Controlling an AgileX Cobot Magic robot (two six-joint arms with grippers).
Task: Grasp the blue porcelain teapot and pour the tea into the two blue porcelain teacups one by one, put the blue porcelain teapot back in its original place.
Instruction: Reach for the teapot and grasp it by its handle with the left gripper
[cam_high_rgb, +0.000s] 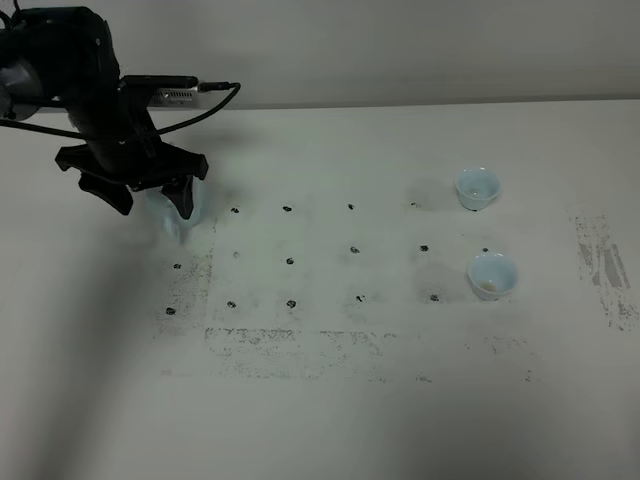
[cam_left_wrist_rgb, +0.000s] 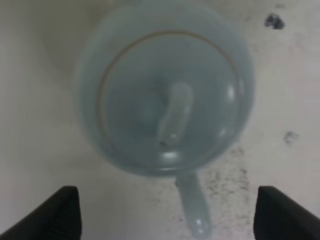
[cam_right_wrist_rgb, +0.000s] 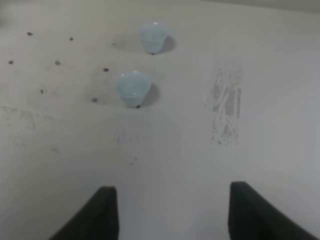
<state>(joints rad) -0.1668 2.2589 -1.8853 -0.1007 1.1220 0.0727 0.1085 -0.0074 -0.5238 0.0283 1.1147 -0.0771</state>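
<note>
Two teacups (cam_high_rgb: 477, 187) (cam_high_rgb: 492, 275) sit well apart from the blue porcelain teapot (cam_left_wrist_rgb: 165, 95) — left gripper (cam_left_wrist_rgb: 165, 215) hangs over it, jaws wide, holding nothing; risk: closing off-centre on the glossy loop handle (cam_left_wrist_rgb: 194, 210) could tip it

The blue porcelain teapot (cam_left_wrist_rgb: 165, 100) is smooth, glossy glazed ceramic, with bright highlights on its lid. The far teacup (cam_high_rgb: 477, 187) and the near teacup (cam_high_rgb: 493, 275) show the same pale glaze. The bench (cam_high_rgb: 400, 420) is matt off-white, scuffed and speckled dark. The left hand (cam_left_wrist_rgb: 172, 215) has matt black fingers (cam_left_wrist_rgb: 60, 215).
</note>
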